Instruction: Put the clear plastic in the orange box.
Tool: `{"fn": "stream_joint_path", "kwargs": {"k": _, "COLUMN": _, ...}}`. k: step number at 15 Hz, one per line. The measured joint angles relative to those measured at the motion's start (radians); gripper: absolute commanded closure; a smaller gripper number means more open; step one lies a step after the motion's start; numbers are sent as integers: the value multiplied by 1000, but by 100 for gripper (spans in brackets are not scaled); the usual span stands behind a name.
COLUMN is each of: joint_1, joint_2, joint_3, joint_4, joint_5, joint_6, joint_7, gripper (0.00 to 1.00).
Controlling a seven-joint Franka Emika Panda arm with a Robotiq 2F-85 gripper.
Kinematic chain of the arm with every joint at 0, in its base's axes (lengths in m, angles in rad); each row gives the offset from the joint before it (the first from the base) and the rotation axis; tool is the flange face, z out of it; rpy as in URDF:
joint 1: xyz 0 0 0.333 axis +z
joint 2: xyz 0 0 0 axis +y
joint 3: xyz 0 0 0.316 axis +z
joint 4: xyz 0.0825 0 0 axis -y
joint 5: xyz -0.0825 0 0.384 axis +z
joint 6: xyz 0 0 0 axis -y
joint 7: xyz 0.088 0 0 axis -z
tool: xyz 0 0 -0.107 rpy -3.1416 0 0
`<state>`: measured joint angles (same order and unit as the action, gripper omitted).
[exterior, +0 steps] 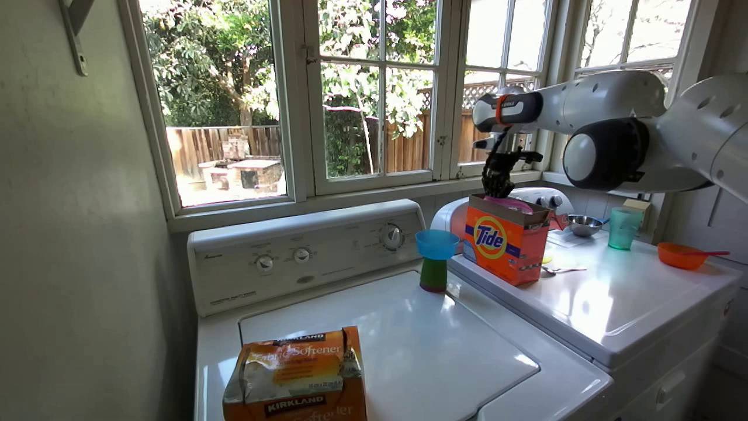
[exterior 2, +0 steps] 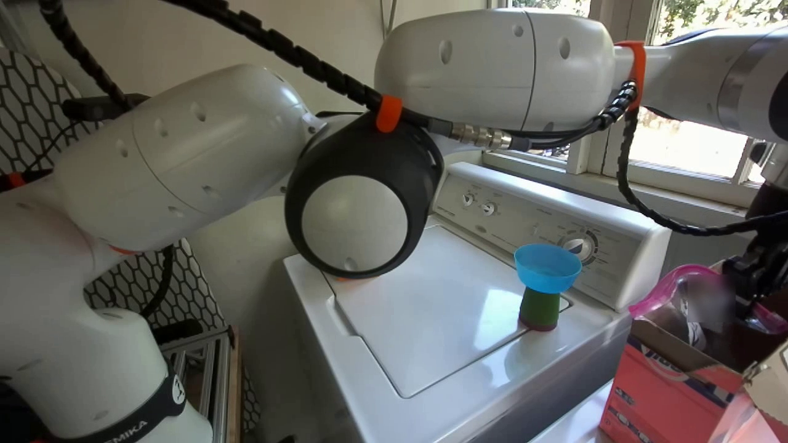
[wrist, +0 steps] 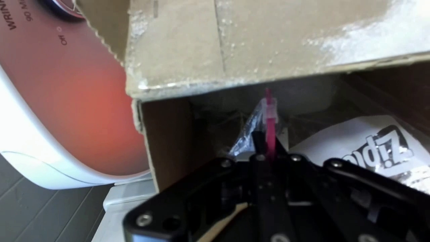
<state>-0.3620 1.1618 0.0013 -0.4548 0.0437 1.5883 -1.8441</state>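
Pincer condition, wrist view, left to right. At the left is a rounded appliance panel point(wrist: 87, 134), tinted reddish. Next comes the inner cardboard wall of the orange box point(wrist: 168, 144); white grains point(wrist: 376, 37) lie on the flap point(wrist: 181, 47) above. At centre is my pincer point(wrist: 268, 146) — fingertips point(wrist: 258, 143) pressed together, pinching the pink strip point(wrist: 270, 131) along the edge of the clear plastic point(wrist: 331, 139). Crinkled film shows just left of the strip. To the right, inside the box opening, is the white label point(wrist: 376, 148) of the clear plastic, with part of the word "Ziploc" upside down.

Location of the clear plastic: partly inside the orange box. In an exterior view, its pink strip point(exterior 2: 668, 286) stands above the rim and the film below goes down into the opening.

Arm pose, left to right. In an exterior view, my base column point(exterior 2: 104, 369) stands at the left. The upper arm point(exterior 2: 184, 160) slopes up and to the right, toward a black joint with a white cap point(exterior 2: 357, 224). From there the forearm point(exterior 2: 492, 74) runs roughly level to the right. The wrist point(exterior 2: 779, 111) is cut off by the right edge; a black cable point(exterior 2: 652, 215) sags beneath it. In an exterior view my pincer point(exterior: 498, 193) points down — at the top of the upright orange box.
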Motion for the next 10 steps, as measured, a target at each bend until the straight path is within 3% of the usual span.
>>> {"fn": "stream_joint_path", "kwargs": {"k": 2, "joint_1": 0, "joint_2": 1, "joint_3": -3, "joint_4": 0, "joint_5": -2, "joint_6": 0, "joint_7": 0, "gripper": 71}}
{"fn": "stream_joint_path", "kwargs": {"k": 10, "joint_1": 0, "joint_2": -98, "joint_3": -3, "joint_4": 16, "joint_5": -1, "joint_6": -22, "joint_7": 28, "gripper": 12}}
